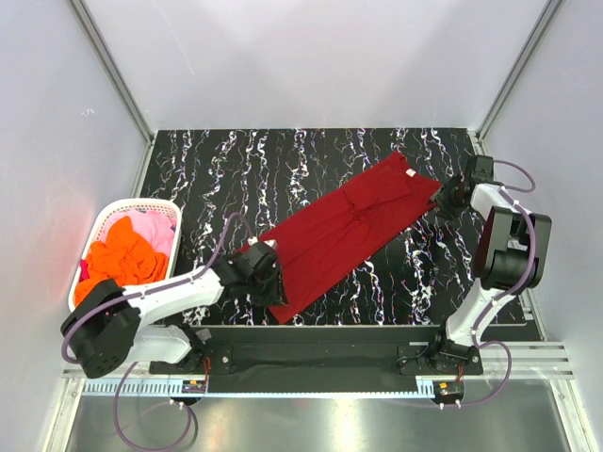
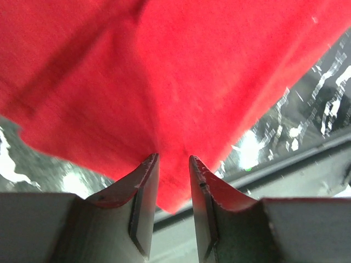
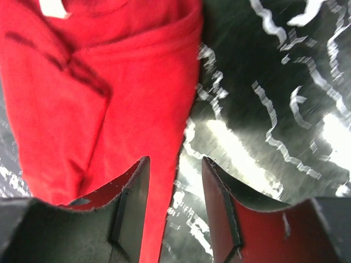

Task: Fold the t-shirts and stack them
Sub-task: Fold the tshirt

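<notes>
A dark red t-shirt (image 1: 344, 231) lies on the black marbled table as a long narrow strip, running from near left to far right. My left gripper (image 1: 267, 268) hovers over its near left end. In the left wrist view the left gripper (image 2: 173, 159) is open, and a corner of the red t-shirt (image 2: 164, 82) shows in the gap. My right gripper (image 1: 445, 196) sits at the collar end. In the right wrist view the right gripper (image 3: 175, 160) is open over the side edge of the shirt (image 3: 82, 98), holding nothing.
A white plastic basket (image 1: 99, 226) stands at the table's left edge with an orange t-shirt (image 1: 122, 259) and a pink one (image 1: 162, 231) inside. The table's front edge (image 2: 285, 164) runs just in front of the shirt's near corner. Grey walls enclose the table.
</notes>
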`<action>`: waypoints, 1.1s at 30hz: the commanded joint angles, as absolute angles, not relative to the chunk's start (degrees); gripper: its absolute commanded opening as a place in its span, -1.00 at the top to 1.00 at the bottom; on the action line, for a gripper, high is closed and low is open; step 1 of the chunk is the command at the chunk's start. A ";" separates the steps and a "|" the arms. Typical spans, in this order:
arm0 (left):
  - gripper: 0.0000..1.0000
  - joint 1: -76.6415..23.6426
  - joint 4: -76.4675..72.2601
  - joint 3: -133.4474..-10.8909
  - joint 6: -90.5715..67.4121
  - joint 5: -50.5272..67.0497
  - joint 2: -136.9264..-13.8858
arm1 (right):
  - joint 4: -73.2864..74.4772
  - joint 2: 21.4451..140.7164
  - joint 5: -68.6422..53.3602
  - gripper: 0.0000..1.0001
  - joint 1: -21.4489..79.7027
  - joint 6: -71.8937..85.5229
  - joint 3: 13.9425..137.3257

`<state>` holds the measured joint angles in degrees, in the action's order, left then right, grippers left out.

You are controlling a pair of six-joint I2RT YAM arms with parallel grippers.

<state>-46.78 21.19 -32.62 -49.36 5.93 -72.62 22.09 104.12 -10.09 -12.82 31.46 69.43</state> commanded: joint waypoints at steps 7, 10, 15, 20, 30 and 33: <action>0.26 -47.29 29.17 -46.12 -49.05 5.36 -67.94 | 13.45 109.16 -9.76 0.03 -15.03 31.73 71.54; 0.26 -47.37 30.49 -50.17 -47.11 4.75 -68.99 | 12.22 111.70 -10.37 0.06 -15.47 31.90 72.86; 0.25 -45.98 32.08 -54.49 -43.34 3.16 -71.45 | 12.30 116.80 -9.58 0.21 -15.82 31.99 77.34; 0.23 -39.73 32.87 -56.78 -38.50 6.06 -74.88 | 12.13 122.33 -12.30 0.35 -17.40 32.69 83.22; 0.09 -24.79 33.92 -64.06 -27.61 9.14 -88.75 | 15.38 137.01 -23.19 0.77 -18.10 30.85 105.54; 0.09 -23.47 34.27 -65.82 -25.15 10.37 -94.21 | 16.52 141.32 -25.91 0.75 -18.11 30.94 112.74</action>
<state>-24.62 33.71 -62.67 -30.17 7.86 -91.05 15.25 138.50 -21.52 -17.91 32.10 106.94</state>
